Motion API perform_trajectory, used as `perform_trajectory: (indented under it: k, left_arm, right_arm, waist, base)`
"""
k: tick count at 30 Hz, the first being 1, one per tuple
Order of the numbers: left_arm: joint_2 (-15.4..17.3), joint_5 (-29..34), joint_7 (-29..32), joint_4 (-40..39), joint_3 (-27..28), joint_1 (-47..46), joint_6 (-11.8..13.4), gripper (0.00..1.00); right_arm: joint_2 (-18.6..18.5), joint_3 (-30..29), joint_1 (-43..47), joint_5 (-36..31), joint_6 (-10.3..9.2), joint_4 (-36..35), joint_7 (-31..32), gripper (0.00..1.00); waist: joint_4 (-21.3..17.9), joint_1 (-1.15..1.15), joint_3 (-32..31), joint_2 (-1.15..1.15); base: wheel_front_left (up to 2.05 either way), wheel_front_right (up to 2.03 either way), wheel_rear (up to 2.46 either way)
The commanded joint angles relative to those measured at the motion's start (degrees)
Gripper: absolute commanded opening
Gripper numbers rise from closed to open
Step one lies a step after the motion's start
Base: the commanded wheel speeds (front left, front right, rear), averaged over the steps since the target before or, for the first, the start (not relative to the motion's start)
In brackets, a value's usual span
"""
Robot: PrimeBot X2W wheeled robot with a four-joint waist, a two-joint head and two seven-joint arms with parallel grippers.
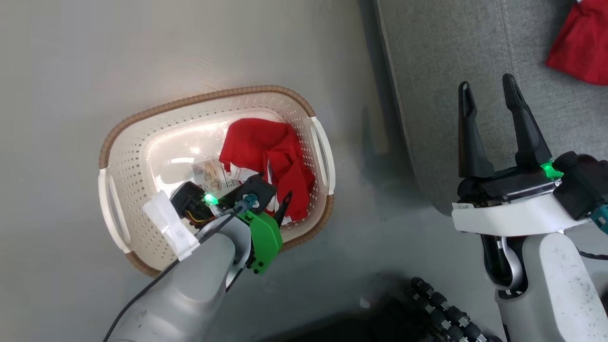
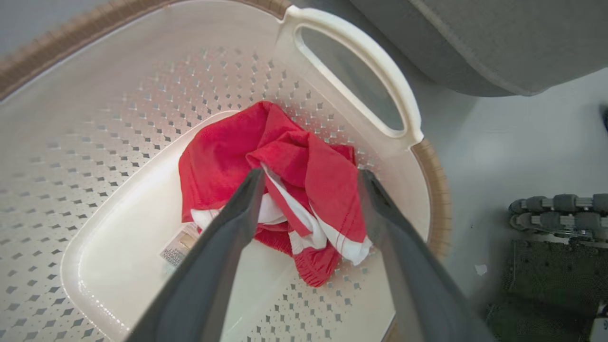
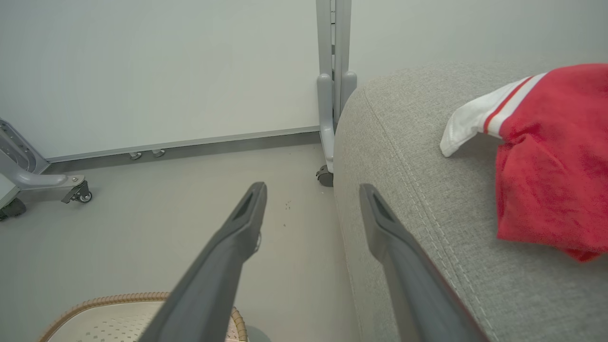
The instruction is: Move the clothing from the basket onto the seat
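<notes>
Crumpled red clothing (image 1: 266,147) with white trim lies at the right end of the white basket (image 1: 204,97), which stands on the grey floor (image 1: 57,71). How many pieces make up the heap cannot be told. The left gripper (image 2: 311,175) hangs inside the basket, its jaws wide and straddling the heap; whether the tips touch the fabric is unclear. In the head view its wrist hides part of the heap and of the paper label (image 1: 211,175). The right gripper (image 1: 486,83) hovers over the edge of the grey seat (image 1: 451,71), jaws wide and empty. Another red garment (image 1: 582,42) lies on the seat, cut off by the frame.
</notes>
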Motion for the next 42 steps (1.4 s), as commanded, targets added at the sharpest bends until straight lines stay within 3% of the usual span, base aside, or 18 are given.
perform_trajectory:
  k: [1, 13, 24, 25, 26, 27, 28, 42]
  left_arm:
    - [0.41, -0.78, 0.73, 1.11, -0.12, -2.0, -0.1, 1.0]
    - [0.4, -3.8, 4.07, 10.5, -0.63, -8.13, 1.32, 1.0]
    - [0.69, -6.5, 5.49, 16.15, 0.94, -12.56, 0.75, 1.0]
    - [0.69, -6.78, 5.61, 16.35, 1.04, -12.74, 0.68, 0.86]
    - [0.68, -7.3, 5.91, 16.54, 1.31, -12.81, 0.61, 0.64]
    - [0.67, -8.01, 6.17, 16.72, 1.61, -12.85, 0.49, 0.21]
    - [0.65, -8.3, 6.57, 16.83, 1.71, -13.01, 0.47, 0.0]
    - [1.03, -8.76, 3.73, 17.88, 0.23, -12.59, 0.18, 0.0]
  right_arm:
    - [0.01, 0.35, -1.39, 0.52, 0.0, -0.02, -0.61, 1.0]
    - [0.02, 2.75, -3.16, 2.25, 0.0, 0.29, -1.7, 1.0]
    - [0.01, 4.03, -3.87, 2.37, 0.0, -1.05, -1.89, 1.0]
    - [0.01, 4.11, -3.9, 2.05, 0.0, -1.26, -1.9, 1.0]
    - [0.01, 4.08, -3.85, 2.03, -0.01, -1.49, -1.9, 1.0]
    - [0.01, 4.04, -3.72, 1.98, 0.0, -1.79, -1.91, 1.0]
    - [0.01, 4.03, -3.59, 1.88, 0.0, -2.05, -1.9, 1.0]
    - [0.01, 5.46, -4.21, 0.55, -0.01, -2.31, -1.9, 1.0]
  waist:
    - [-3.07, -0.01, 5.72, 0.0]
    - [-5.72, -0.01, 11.95, 0.0]
    - [-7.07, -0.01, 15.21, 0.0]
    - [-7.04, -0.01, 15.29, 0.0]
    - [-7.0, -0.01, 15.35, 0.0]
    - [-6.93, -0.01, 15.39, 0.0]
    - [-6.88, -0.01, 15.43, 0.0]
    - [-5.89, -0.01, 13.45, 0.0]
  base:
    - [0.0, 0.0, 0.0]
    - [0.0, 0.0, 0.0]
    - [0.0, 0.0, 0.0]
    - [0.0, 0.0, 0.0]
    - [0.0, 0.0, 0.0]
    - [0.0, 0.0, 0.0]
    - [0.0, 0.0, 0.0]
    - [0.0, 0.0, 0.0]
